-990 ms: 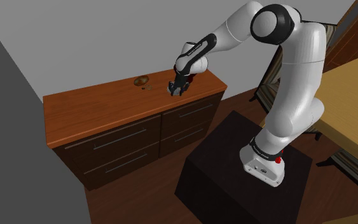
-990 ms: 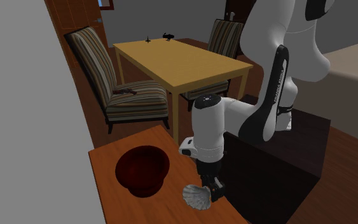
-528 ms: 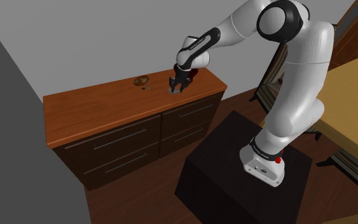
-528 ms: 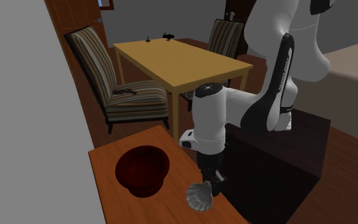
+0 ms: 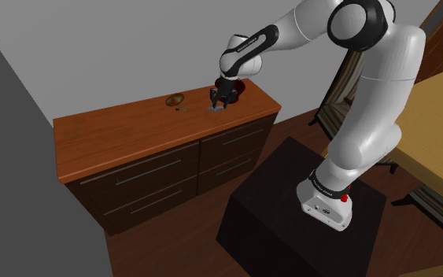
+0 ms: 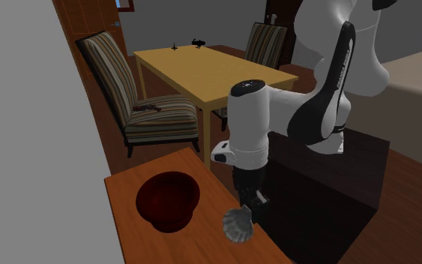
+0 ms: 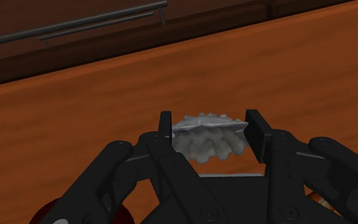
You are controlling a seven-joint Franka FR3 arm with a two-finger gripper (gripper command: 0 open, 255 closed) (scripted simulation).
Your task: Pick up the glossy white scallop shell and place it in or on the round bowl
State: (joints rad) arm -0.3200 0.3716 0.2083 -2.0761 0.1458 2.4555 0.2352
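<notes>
One pale ribbed scallop shell (image 7: 209,141) is pinched between the black gripper's (image 7: 210,122) fingers over the dresser top (image 6: 127,225), just right of the one dark red round bowl (image 6: 168,199) in the second exterior view, so the carry seems underway and next calls for shifting left over the bowl.

Grey ribbed scallop shell (image 6: 237,224) (image 7: 208,139) is held in black pincer (image 6: 249,213) (image 7: 211,125), beside dark-red round bowl (image 6: 168,199) on brown wooden surface (image 6: 202,241).
</notes>
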